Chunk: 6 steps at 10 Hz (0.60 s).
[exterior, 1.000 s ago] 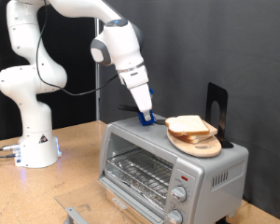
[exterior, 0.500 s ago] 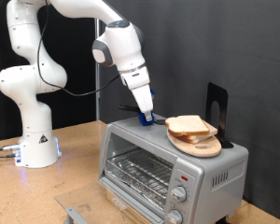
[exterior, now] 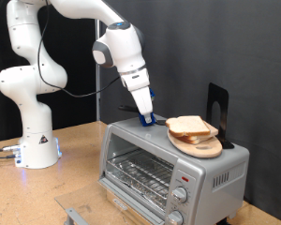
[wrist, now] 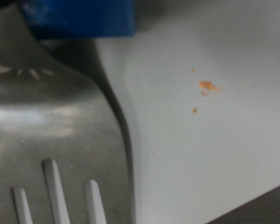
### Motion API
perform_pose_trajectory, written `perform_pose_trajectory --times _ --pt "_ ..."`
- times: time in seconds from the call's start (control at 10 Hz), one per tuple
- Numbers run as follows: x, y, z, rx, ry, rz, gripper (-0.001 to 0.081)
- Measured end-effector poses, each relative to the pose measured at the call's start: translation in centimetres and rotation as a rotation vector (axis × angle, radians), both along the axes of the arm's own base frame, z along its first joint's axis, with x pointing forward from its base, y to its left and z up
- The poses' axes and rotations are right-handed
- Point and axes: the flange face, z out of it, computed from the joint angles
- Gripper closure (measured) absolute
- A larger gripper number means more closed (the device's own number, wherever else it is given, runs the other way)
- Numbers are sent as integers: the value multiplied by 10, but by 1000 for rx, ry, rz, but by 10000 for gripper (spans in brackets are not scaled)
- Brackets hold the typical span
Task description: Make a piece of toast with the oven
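**A:** Where's the end effector (exterior: 147,118) right now?

**B:** Tip down on the oven (exterior: 170,167) roof, at the rear corner toward the exterior view's left. It's beside the plate (exterior: 199,145), not touching it. The toast (exterior: 189,126) is stacked on that plate, on the oven top.

**A:** Gripping anything?

**B:** I can't tell. The wrist view is so close it shows only something blue (wrist: 79,17), a slotted metal blade (wrist: 51,140) that looks like a spatula, and the pale roof with a few crumbs (wrist: 207,87). The blue is part of a finger.

**A:** So how do I do this step well?

**B:** My judgement: if that's a spatula, I'd keep the blade flat and low on the roof so it slides under the slice rather than shoving the plate. The oven door looks open, rack bare.
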Motion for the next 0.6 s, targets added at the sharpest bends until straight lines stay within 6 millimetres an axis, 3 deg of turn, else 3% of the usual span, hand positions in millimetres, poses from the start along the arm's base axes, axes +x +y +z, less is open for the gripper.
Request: perform_pose_trajectory --times 0.3,0.4,0.5,0.6 --pt "2 2 -4 -1 -5 -5 0" --pt "2 2 -6 -2 -4 -6 99" --pt "3 2 -6 -1 -7 -8 99" --pt "4 3 -6 -1 -12 -8 235"
